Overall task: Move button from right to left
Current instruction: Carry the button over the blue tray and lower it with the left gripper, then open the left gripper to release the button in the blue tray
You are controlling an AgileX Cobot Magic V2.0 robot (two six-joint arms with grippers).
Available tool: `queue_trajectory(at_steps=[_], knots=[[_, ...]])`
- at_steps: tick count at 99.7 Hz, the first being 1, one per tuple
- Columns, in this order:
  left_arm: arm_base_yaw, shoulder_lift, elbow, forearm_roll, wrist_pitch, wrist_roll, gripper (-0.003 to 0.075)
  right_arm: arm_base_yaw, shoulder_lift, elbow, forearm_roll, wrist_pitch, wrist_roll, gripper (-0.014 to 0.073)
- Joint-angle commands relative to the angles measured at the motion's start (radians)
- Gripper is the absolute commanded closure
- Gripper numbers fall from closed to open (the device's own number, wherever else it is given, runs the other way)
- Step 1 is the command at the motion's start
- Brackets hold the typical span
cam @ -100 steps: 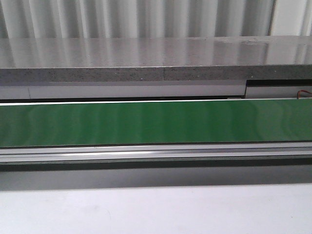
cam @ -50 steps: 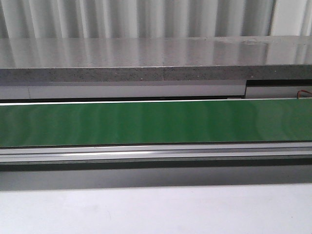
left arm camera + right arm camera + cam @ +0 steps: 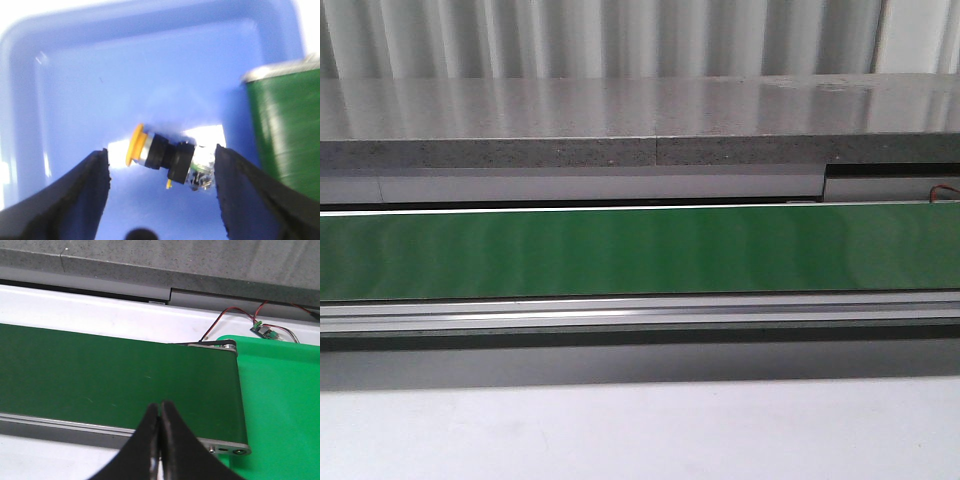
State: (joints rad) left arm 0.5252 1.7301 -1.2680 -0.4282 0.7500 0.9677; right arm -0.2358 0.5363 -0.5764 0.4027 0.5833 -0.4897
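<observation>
- The left gripper is seen with jaws spread wide either side of the button, which lies on its side in a blue tray; the right gripper is pressed together, empty, over the green belt.
- A slip is judged possible; the round cap could roll off the fingers.
- Contact is not shown; blur obscures the button's clear end; neither arm is caught in the front view.

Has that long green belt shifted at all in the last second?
No. The long green conveyor belt lies where it did against the grey stone ledge behind it, front view.
</observation>
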Motion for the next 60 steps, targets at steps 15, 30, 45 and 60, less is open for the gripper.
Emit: queue_trajectory(at_steps=[15, 30, 45, 60], knots=[[-0.05, -0.208, -0.028, -0.146, 0.01, 0.018, 0.0278, -0.001, 0.003, -0.028, 0.026, -0.065, -0.008, 0.0662], [-0.101, -0.277, -0.028, -0.182, 0.072, 0.018, 0.0279, -0.001, 0.003, -0.028, 0.026, -0.065, -0.008, 0.0662], [-0.162, -0.358, -0.005, -0.203, 0.085, 0.018, 0.0279, -0.001, 0.003, -0.028, 0.026, -0.065, -0.008, 0.0662], [-0.211, -0.477, 0.054, -0.205, 0.056, 0.018, 0.0279, -0.001, 0.003, -0.028, 0.026, -0.065, -0.008, 0.0662]])
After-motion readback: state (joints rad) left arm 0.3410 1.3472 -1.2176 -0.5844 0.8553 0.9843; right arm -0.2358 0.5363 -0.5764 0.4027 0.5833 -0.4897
